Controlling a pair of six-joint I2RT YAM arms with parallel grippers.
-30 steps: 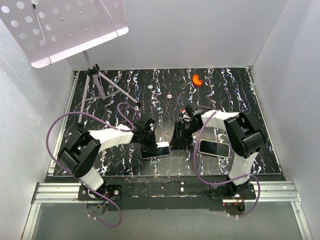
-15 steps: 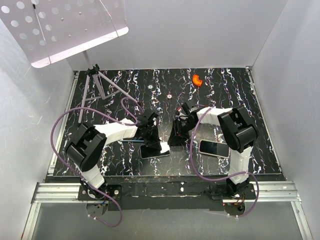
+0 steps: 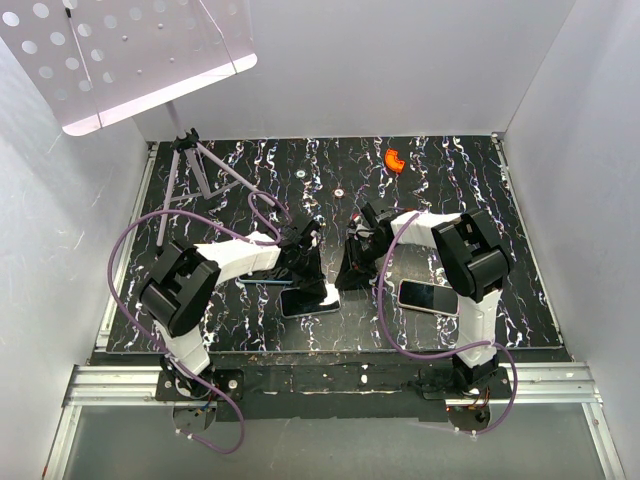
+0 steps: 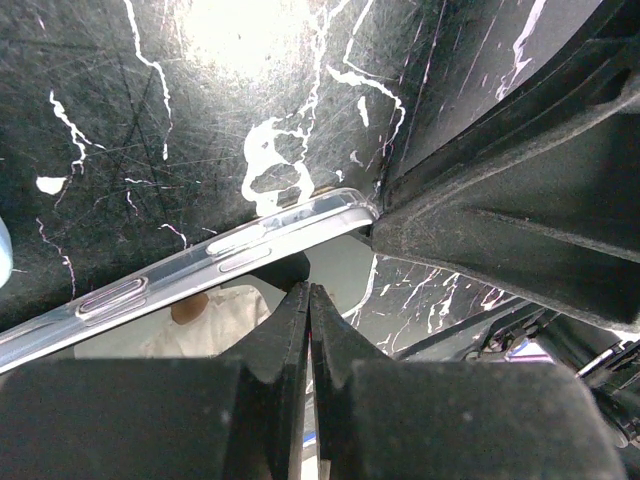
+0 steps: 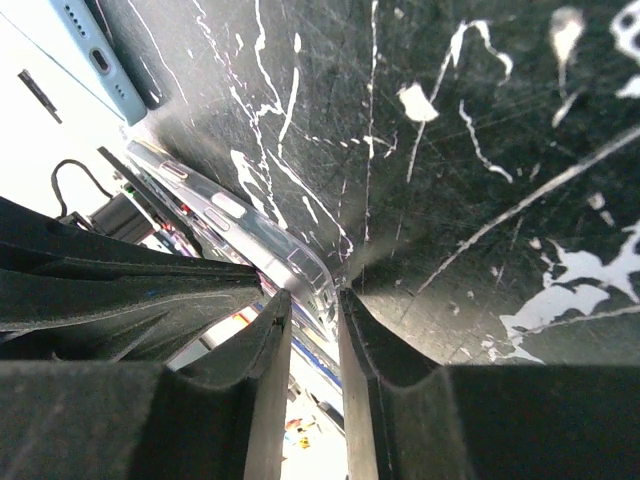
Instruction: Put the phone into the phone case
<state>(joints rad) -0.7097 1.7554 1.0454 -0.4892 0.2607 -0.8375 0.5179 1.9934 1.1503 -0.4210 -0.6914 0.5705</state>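
A dark-screened phone in a clear phone case point(image 3: 310, 300) lies flat near the table's front middle. My left gripper point(image 3: 318, 284) is shut and empty, its tips down on the case's far edge; the left wrist view shows the clear rim with side buttons point(image 4: 250, 245) just beyond the tips point(image 4: 309, 290). My right gripper point(image 3: 350, 280) stands at the case's right end. In the right wrist view its jaws point(image 5: 312, 295) stand narrowly apart, pinching the clear case's corner point(image 5: 250, 225). A second dark phone point(image 3: 428, 297) lies to the right.
A light blue phone or case point(image 3: 262, 281) lies left of the clear case, partly under my left arm; it also shows in the right wrist view point(image 5: 90, 60). A tripod stand point(image 3: 200, 170) is at the back left, an orange piece point(image 3: 394, 159) at the back.
My left gripper has moved right and forward onto the clear case's far edge, uncovering the light blue item. My right arm's elbow has swung left; its gripper stays at the case.
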